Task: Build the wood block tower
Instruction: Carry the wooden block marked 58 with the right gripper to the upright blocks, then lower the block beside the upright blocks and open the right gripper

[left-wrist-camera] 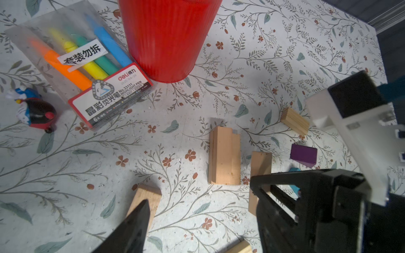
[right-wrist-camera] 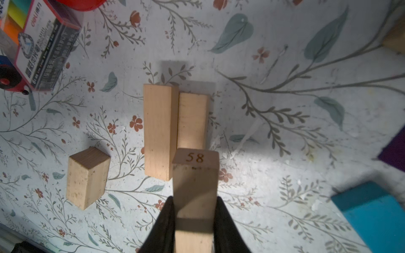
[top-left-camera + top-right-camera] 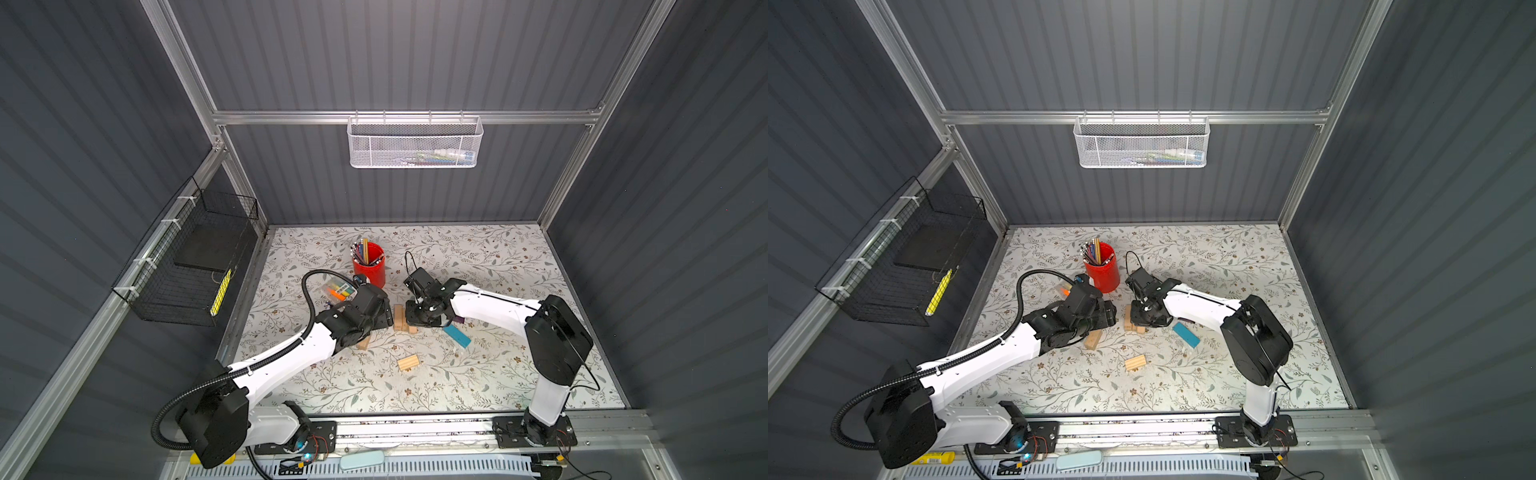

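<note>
1. In both top views the arms are leaning in over the middle of the counter [image 3: 519, 270]. No tower is standing yet. A low brick pair [image 3: 399, 316] is lying between the left claw [image 3: 385, 320] and the right claw [image 3: 415, 319]. The blue block [image 3: 457, 336] and a loose brick [image 3: 408, 362] are lying apart from it, nearer the arm bases. The red cup [image 3: 369, 266] is standing behind.
2. In the left wrist view the left claw [image 1: 203, 219] is gaping, released, with nothing held between its fingers. One fingertip [image 1: 140, 219] is hanging over a stray brick [image 1: 149, 195]. The purple block [image 1: 303, 153] is lying just past the pair, and the marker pack [image 1: 87, 72] is sitting beside the cup.
3. In the right wrist view the right claw [image 2: 195, 223] is clenching the numbered brick [image 2: 196, 175]. Its stamped end is pointing at the pair, whose two bricks are lying side by side and touching. Whether the held brick is touching them cannot be told. A short brick [image 2: 87, 177] is sitting nearby.
4. The bottom layer appears to be the step in hand. The next move is likely calling for squaring the numbered brick against the pair, lowering it until it is resting, then releasing it without nudging its neighbours.
</note>
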